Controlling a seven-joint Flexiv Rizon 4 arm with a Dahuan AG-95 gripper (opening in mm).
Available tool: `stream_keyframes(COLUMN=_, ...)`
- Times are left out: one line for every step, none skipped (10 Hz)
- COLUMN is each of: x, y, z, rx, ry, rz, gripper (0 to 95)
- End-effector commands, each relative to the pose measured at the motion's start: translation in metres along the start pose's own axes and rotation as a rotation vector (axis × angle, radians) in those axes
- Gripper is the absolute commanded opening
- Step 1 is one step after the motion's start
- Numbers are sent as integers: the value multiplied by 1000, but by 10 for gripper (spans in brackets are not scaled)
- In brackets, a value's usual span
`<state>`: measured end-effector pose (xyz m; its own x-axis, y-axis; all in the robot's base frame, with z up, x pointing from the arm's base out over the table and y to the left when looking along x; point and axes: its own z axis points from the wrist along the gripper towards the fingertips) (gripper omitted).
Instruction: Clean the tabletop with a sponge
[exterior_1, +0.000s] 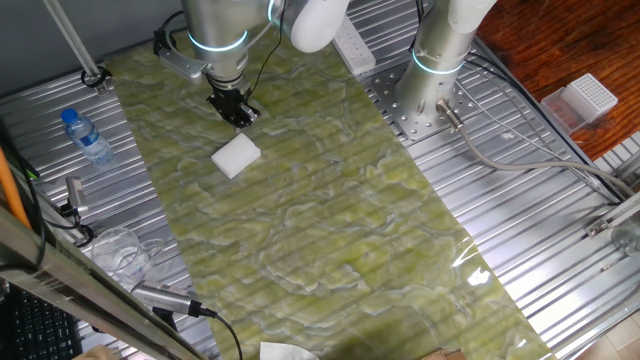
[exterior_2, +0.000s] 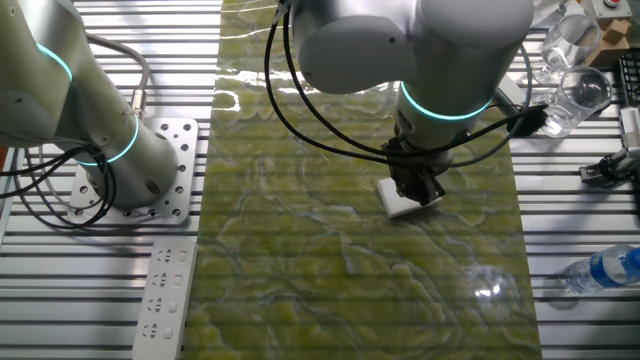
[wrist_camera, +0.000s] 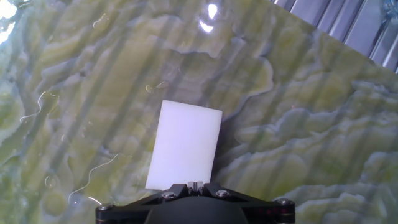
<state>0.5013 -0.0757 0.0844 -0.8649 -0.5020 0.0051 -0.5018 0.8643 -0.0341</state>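
Note:
The sponge (exterior_1: 236, 156) is a small white foam block lying flat on the green-yellow marbled tabletop (exterior_1: 330, 230), towards its far left end. My gripper (exterior_1: 232, 108) hangs just beyond it, slightly above the sheet, with its fingers closed together and nothing between them. In the other fixed view the gripper (exterior_2: 418, 185) partly covers the sponge (exterior_2: 398, 207) on the tabletop (exterior_2: 300, 250). In the hand view the sponge (wrist_camera: 185, 144) lies straight ahead of the shut gripper (wrist_camera: 196, 184) on the tabletop (wrist_camera: 298, 124); I see no contact.
A water bottle (exterior_1: 87, 135) and clear glasses (exterior_1: 125, 250) lie on the ribbed metal to the left. A white power strip (exterior_1: 352, 45) and a second arm's base (exterior_1: 440, 60) stand at the back. A white perforated box (exterior_1: 590, 97) sits far right.

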Motion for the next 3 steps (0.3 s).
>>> stream_keyframes(x=0, y=0, z=0, rx=-4, ry=1, rz=-9, gripper=0)
stream_keyframes(x=0, y=0, z=0, rx=-4, ry=2, rz=-13, gripper=0)
stream_keyframes(x=0, y=0, z=-1, rx=-8, ry=1, rz=-15, gripper=0)
